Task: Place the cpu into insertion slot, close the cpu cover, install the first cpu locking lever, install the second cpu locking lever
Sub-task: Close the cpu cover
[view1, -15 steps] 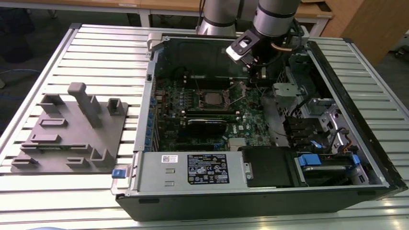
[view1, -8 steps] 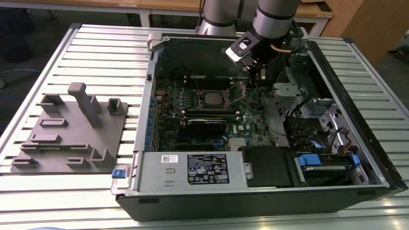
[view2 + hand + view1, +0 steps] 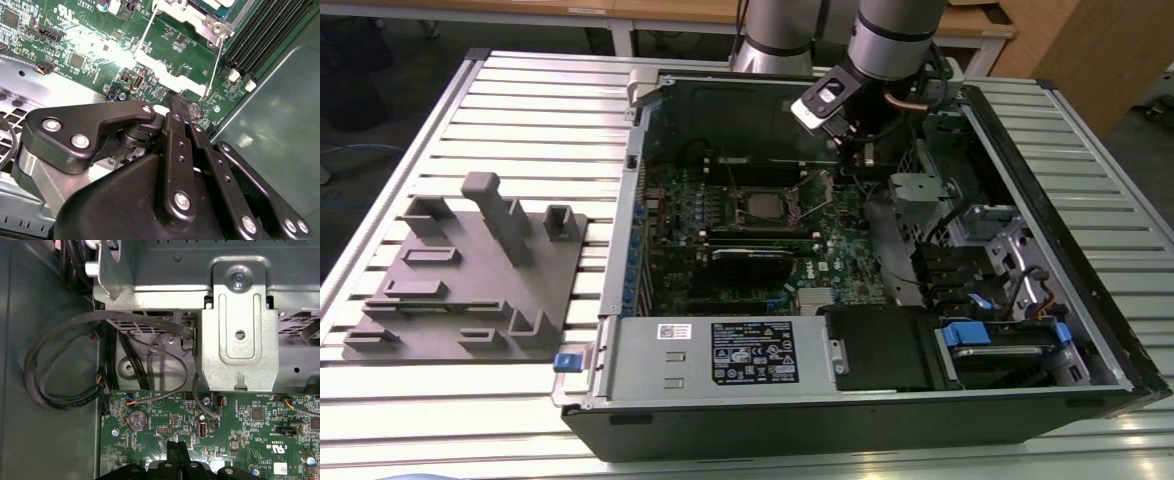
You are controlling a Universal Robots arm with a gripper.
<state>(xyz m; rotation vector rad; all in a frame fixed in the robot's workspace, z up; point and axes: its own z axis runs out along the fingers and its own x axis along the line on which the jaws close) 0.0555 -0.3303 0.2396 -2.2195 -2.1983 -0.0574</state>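
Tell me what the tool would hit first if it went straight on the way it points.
Probably the green motherboard, close by the coin battery, though depth is unclear.

Bright overhead light; white glare on the motherboard [image 3: 100,42].

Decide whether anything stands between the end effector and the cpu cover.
Nothing visible does. In the second wrist view the tip of the end effector sits right beside the silvery edge of the cpu cover, with only bare motherboard around them.
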